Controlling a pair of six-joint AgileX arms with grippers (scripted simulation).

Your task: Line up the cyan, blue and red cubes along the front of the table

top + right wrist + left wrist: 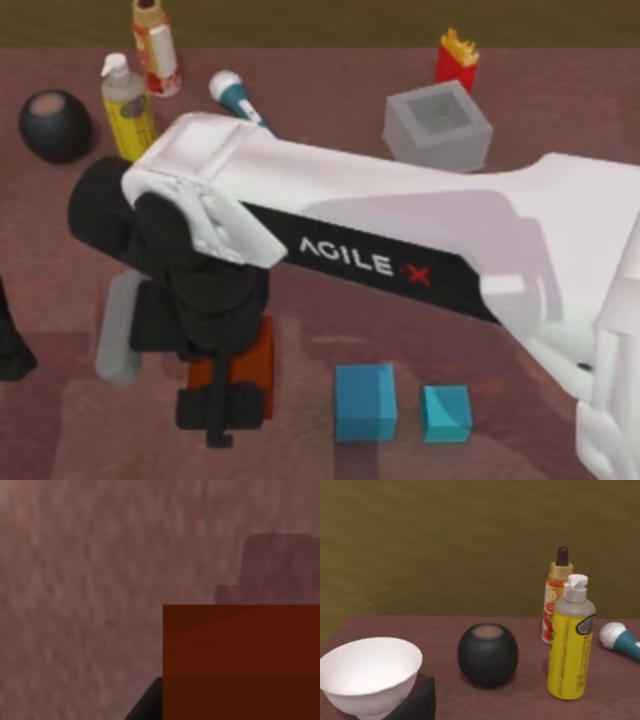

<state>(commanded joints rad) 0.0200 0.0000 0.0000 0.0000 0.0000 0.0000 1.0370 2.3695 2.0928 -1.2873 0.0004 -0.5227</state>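
Maroon counter (560, 120) | right pincer (222, 395) grasping red cube (255, 365) | set it down gently, level with blue cube (365, 402), cyan cube (446, 413).

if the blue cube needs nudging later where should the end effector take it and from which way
Probably from straight above, closing on the blue cube's front and back faces. It sits flat with its top bare, but the cyan cube stands close on its right and the red cube, under the right end effector, lies to its left.

I see a plain olive-brown wall (445, 540) behind the far edge. The light is soft and even.
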